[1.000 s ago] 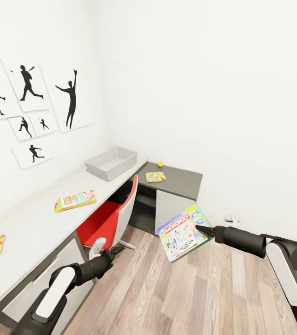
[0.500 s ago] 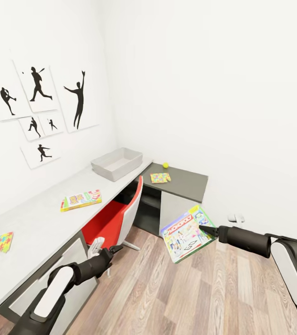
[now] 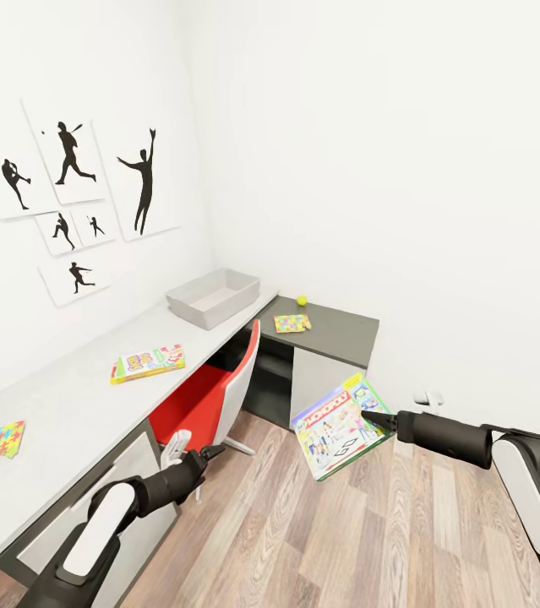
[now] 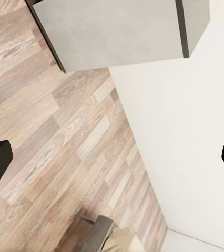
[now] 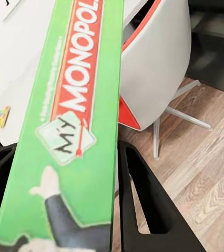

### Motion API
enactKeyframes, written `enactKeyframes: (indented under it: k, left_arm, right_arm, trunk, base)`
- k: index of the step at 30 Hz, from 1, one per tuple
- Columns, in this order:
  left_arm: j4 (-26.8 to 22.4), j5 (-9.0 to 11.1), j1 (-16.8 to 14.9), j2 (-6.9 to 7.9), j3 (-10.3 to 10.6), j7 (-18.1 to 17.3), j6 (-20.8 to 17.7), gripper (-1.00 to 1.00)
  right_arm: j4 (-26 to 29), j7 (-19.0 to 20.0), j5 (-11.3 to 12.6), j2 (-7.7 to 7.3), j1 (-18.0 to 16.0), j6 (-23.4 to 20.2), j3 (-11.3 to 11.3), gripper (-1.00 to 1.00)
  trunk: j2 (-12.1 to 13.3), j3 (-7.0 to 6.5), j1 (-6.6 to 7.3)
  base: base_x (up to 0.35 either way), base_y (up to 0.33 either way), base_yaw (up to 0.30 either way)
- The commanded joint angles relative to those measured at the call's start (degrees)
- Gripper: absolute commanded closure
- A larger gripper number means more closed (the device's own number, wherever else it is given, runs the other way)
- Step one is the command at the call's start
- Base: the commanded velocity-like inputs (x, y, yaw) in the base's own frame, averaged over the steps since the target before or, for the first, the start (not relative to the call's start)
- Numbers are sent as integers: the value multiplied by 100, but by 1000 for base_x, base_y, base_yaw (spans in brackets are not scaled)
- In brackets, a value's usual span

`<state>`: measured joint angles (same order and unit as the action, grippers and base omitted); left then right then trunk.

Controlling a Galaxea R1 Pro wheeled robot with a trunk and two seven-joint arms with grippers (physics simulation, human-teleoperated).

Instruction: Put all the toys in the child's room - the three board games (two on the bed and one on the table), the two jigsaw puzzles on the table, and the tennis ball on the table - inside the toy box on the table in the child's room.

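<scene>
Right fingers (image 3: 371, 417) are clamping the MONOPOLY box (image 3: 337, 424) by its edge, left fingers (image 3: 195, 457) apart; carrying needs box level, well ahead to toy box (image 3: 213, 297).

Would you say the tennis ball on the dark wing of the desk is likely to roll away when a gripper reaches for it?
Probably: the tennis ball is round and rests free on the flat table, near the wall with no visible rim. It looks small, so wide jaws may nudge it before closing. It is likely light, so even a touch could shift it.

"MY MONOPOLY" on green game box edge (image 5: 72, 131).
</scene>
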<state>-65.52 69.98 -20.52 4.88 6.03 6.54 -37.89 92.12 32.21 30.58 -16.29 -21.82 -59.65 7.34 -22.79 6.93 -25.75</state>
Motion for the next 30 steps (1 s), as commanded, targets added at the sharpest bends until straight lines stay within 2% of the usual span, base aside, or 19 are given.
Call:
enactKeyframes:
  k: [1,9,10,11,16,30]
  left_arm:
    - [-23,59,-4,4,9,58,-4,-100]
    - [-54,48,9,26,20,41,-2,-100]
    - [-56,18,31,31,37,36,-1,-100]
    - [-57,-152,46,28,44,34,-5,-100]
    - [-51,-333,54,10,46,38,-1,-100]
    - [25,-399,57,15,-22,33,9,-100]
  right_arm:
    - [1,49,-35,1,-7,-27,9,100]
    - [2,52,-26,8,-6,-29,10,100]
    - [2,50,-26,23,-6,-29,7,100]
    - [0,49,-26,29,-6,-29,5,100]
    - [-1,49,-26,9,-6,-29,9,100]
    - [-1,41,-36,-14,-6,-24,20,100]
  trunk:
    - [-13,13,-4]
    - [-13,13,-4]
    - [-13,13,-4]
    - [-13,13,-4]
    - [-13,13,-4]
    - [-13,13,-4]
  base:
    - [0,0,1]
    - [0,0,46]
    - [0,0,218]
    - [0,0,261]
    - [0,0,273]
    - [0,0,290]
